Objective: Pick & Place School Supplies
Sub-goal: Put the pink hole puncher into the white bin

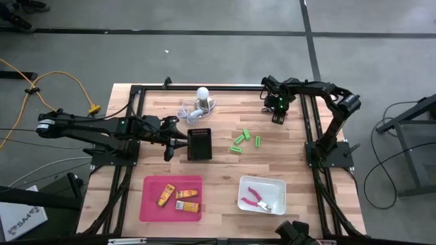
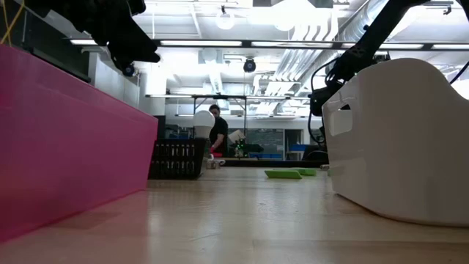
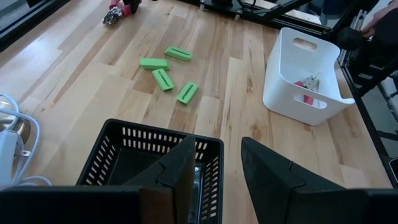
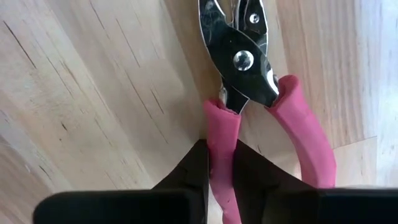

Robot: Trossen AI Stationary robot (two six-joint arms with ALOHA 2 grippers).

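My right gripper (image 4: pixel 221 168) is at the table's far right (image 1: pixel 278 114), shut on pink-handled pliers (image 4: pixel 249 68) over the wood. A second pink-handled tool (image 1: pixel 256 199) lies in the white bin (image 1: pixel 274 185). Several bright-green pieces (image 1: pixel 242 139) lie flat mid-table, also seen from the left wrist (image 3: pixel 168 68). Three yellow-orange pieces (image 1: pixel 178 197) lie in the pink tray (image 1: pixel 151 204). My left gripper (image 3: pixel 219 168) is open and hovers by the left rim of the black ribbed basket (image 3: pixel 137 155), touching nothing. My right gripper pinches one pink handle (image 4: pixel 221 134) of the pliers between its two fingers, which lie along the handle toward the pivot. The other handle (image 4: pixel 305 137) stands free beside them. Whether the pliers rest on the wood or hang just above it, I cannot tell.
A white bulb with a coiled pale cord (image 1: pixel 199 101) lies at the far edge behind the basket (image 1: pixel 199 143). The pink tray wall (image 2: pixel 66 139) and white bin (image 2: pixel 403 132) stand near the table's near edge. A person (image 2: pixel 218 132) stands far off in the room.
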